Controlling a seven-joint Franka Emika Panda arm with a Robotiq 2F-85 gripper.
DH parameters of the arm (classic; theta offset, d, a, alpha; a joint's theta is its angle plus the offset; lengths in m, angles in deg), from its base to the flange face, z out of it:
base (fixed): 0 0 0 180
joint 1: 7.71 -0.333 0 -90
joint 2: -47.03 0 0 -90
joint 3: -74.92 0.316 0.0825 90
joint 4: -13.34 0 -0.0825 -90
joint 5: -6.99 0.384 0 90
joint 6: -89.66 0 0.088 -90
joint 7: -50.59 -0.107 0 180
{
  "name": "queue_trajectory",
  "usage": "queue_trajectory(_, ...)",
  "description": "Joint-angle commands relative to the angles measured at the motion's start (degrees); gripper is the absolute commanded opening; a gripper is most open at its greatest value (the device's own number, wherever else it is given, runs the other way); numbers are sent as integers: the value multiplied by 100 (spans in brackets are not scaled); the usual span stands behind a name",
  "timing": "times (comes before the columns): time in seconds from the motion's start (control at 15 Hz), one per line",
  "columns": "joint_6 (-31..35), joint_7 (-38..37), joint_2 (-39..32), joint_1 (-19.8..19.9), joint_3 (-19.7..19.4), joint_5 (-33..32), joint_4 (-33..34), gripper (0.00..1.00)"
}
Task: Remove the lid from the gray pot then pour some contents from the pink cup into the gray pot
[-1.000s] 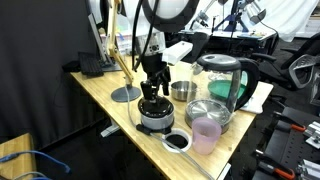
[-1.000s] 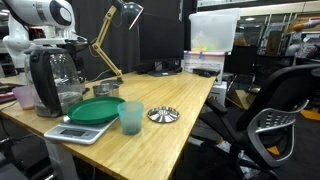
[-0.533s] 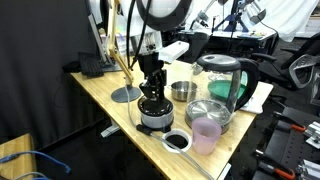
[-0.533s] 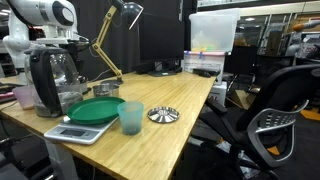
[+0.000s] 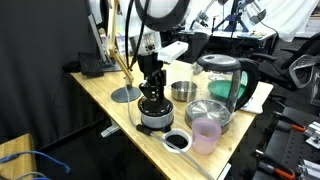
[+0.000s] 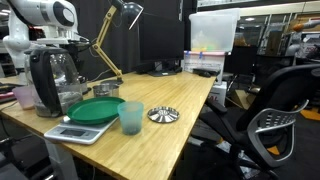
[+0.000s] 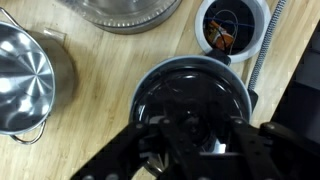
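Surface: light wooden table (image 5: 105,85), black curtain behind it. In an exterior view an office chair (image 6: 270,125) stands at the far side of the table, with a clear storage box (image 6: 212,40) at the back.

Change vs. 0.5 s ago: the gripper has been closing. The gripper (image 5: 152,98) still hangs straight down over the gray pot (image 5: 155,122), and nothing on the table has shifted.

Containers:
- gray pot: near the table's front edge. The lid (image 7: 190,85) is seated on it, so the contents are hidden.
- pink cup (image 5: 206,135): upright at the front corner, just beside the glass kettle and apart from the pot. I cannot tell whether it holds anything.
- small steel cup (image 7: 25,65): shiny inside, looks empty.
- white-rimmed black disc (image 5: 177,141): between the pot and the pink cup. The wrist view shows something orange in it.
- glass kettle (image 5: 225,80): stands behind the pink cup.
- green plate (image 6: 97,110): sits on a white scale (image 6: 75,130), with a teal cup (image 6: 130,118) beside it.

Claw: the fingers are down at the lid's centre, but the wrist view is blurred. I cannot tell whether they are already pinching the knob.
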Motion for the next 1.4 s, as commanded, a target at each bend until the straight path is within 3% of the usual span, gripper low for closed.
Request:
queue_trajectory(0.0, -286, 196, -135, 24, 49, 83, 214, 15)
queue_trajectory(0.13, -354, 238, -153, -4, 63, 55, 274, 8)
queue_trajectory(0.6, -326, 122, -34, -213, 63, -197, 297, 8)
queue_trajectory(0.93, -115, -236, 364, -393, -29, -713, 230, 8)
queue_trajectory(1.33, 143, -752, 1073, -143, -196, -1036, -18, 8)
